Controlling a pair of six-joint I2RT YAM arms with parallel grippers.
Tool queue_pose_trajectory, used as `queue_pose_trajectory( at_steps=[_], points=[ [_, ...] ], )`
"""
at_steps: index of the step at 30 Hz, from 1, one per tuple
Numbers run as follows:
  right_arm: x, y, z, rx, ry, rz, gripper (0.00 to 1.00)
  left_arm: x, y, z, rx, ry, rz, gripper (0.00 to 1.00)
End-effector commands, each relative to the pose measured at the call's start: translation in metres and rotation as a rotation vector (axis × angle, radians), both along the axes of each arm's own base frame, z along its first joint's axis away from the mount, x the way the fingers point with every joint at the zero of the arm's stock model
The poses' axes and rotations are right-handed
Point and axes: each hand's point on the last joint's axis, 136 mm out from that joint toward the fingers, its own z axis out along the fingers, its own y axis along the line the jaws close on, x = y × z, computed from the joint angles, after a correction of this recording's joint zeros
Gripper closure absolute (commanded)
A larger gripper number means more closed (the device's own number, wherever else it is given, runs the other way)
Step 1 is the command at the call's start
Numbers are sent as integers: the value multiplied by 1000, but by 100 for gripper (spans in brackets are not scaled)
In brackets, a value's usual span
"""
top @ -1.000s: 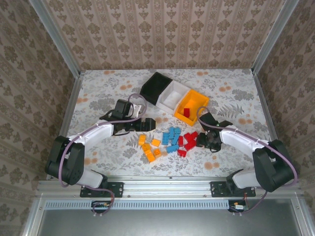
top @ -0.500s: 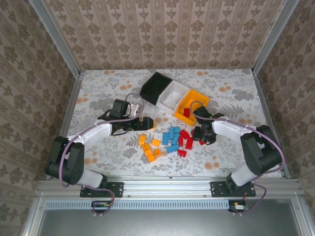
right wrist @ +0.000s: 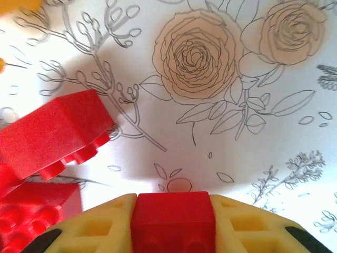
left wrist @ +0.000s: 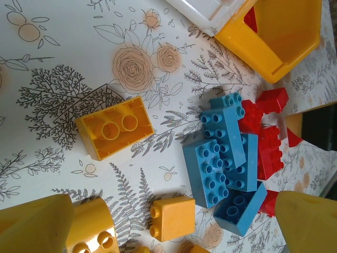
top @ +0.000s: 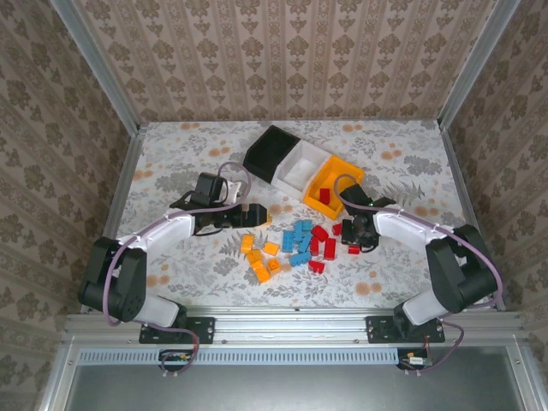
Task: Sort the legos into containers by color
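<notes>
Since the earlier frame, right hand (top: 358,233) has shifted toward the orange-yellow bin (top: 336,181), clenched on a red brick (right wrist: 172,221) whose lower half is cut off. Left hand (top: 254,214) released, fingertips (left wrist: 31,224) cropped.

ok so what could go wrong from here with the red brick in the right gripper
The red brick looks held near the tips of the right gripper, so it may slip in transit. The orange-yellow bin holding reds sits right against the white bin, so a loose drop could land wrong.
</notes>
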Motion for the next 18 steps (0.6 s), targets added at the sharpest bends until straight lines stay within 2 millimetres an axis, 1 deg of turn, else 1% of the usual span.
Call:
queue_pose_trajectory(
  at_steps=[1,2,4,6,8,11,13,18],
  points=[
    [2,0,30,25,-46,-26,69,-5,-1,4,-24,16,-7,0],
    [8,3,41,42,-67,-26,69,-5,-1,6,-27,16,-7,0],
    [20,10,70,82,-134,-18,69,-6,-2,9,-32,11,-12,0],
    [36,16,97,104,-193,-8,69,-7,-3,13,-34,4,-16,0],
    [52,21,119,119,-239,4,69,-8,-3,15,-35,-1,-17,0],
    [80,32,126,113,-238,35,69,-11,-1,15,-26,2,-18,0],
    [100,38,127,104,-239,53,69,-14,2,13,-13,5,-15,0],
    [141,42,106,97,-212,48,69,-20,14,15,49,-4,1,0]
  ],
)
